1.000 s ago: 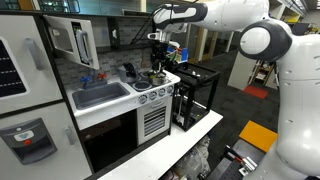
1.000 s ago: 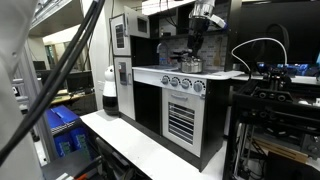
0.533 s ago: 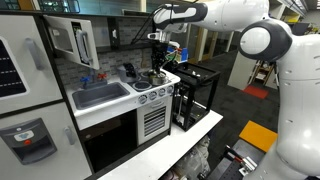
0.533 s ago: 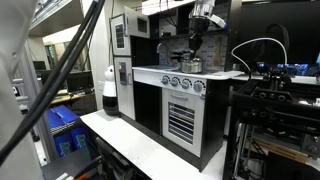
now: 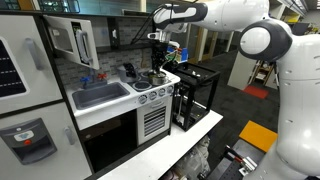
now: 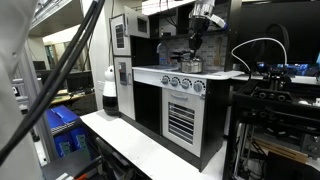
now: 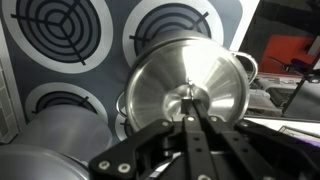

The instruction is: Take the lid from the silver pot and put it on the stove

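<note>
The wrist view looks straight down on the round shiny lid [image 7: 160,85], which sits on the silver pot [image 7: 248,68]. Only the pot's side handles and rim show around it. My gripper [image 7: 189,104] is shut, its two dark fingers meeting on the small knob at the lid's centre. Around the pot lies the stove [image 7: 112,50] with its dark ringed burners. In both exterior views the gripper [image 5: 158,62] [image 6: 193,50] hangs straight down onto the pot [image 5: 155,77] [image 6: 190,64] on the white stove [image 5: 150,92] [image 6: 185,84].
A grey sink basin [image 5: 100,95] lies beside the cooktop, with a light faucet [image 5: 129,71] behind it. A black open frame [image 5: 195,95] stands next to the toy kitchen. A rounded grey metal object [image 7: 50,140] sits close to the pot.
</note>
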Robot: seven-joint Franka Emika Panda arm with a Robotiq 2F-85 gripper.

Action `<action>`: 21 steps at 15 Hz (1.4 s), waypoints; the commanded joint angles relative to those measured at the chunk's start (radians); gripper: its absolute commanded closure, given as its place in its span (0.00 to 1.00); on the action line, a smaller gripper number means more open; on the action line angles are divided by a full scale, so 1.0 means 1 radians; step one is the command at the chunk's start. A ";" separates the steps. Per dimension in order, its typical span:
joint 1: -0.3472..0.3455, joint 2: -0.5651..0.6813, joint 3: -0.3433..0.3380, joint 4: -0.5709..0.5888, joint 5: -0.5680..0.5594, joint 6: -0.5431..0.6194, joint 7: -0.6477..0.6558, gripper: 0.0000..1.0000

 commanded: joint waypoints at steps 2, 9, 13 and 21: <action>-0.017 -0.006 0.011 0.024 -0.014 0.013 0.000 0.99; -0.006 -0.040 0.000 0.043 0.005 0.018 -0.010 0.99; -0.003 -0.058 0.006 0.080 0.017 0.014 -0.014 0.99; 0.012 -0.068 0.049 0.118 0.070 -0.002 -0.036 0.99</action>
